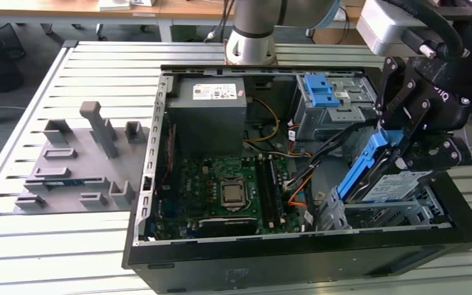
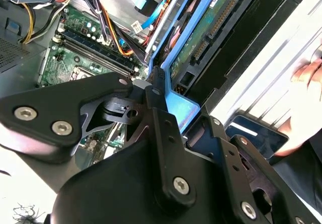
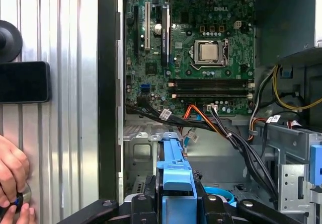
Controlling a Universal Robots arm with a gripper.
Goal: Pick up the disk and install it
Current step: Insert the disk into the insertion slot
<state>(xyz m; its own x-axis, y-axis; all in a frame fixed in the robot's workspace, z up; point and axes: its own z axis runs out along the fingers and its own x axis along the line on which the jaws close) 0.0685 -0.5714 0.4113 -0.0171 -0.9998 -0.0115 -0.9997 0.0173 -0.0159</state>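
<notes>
In the exterior view, the claw [image 1: 402, 153] is gripping the disk [image 1: 392, 184] by its blue frame and holding it tilted. The disk's lower end is sitting at the mouth of the metal bay [image 1: 400, 215], in the near corner of the open computer case [image 1: 302, 264] on the exterior view's right. The case is lying on its side in the middle of the bench [image 1: 96, 58]. A grey block [image 1: 80, 166] is resting on the bench toward the exterior view's left, apart from the case. Inside the case, a power box [image 1: 207, 101] and a metal cage with a blue latch [image 1: 328, 98] are sitting along the far wall, with the green board [image 1: 219, 190] nearer.

In the second wrist view, the claw [image 2: 178, 108] is clamping the blue frame from both sides, and the disk [image 2: 201, 38] is showing its green underside and connector. The board [image 2: 85, 53] is lying beyond it. A person's hand [image 2: 307, 78] is resting on the bench beside the case, just beside a dark flat gadget [image 2: 256, 136].

In the first wrist view, the claw [image 3: 176, 206] is pinching the disk [image 3: 173, 168] by its frame, which is pointing into the case toward the board [image 3: 196, 48]. Cables [image 3: 226, 133] are running between the two. Outside the case wall, the hand [image 3: 12, 176] is lying on the bench [image 3: 65, 83], near the gadget [image 3: 22, 81].
</notes>
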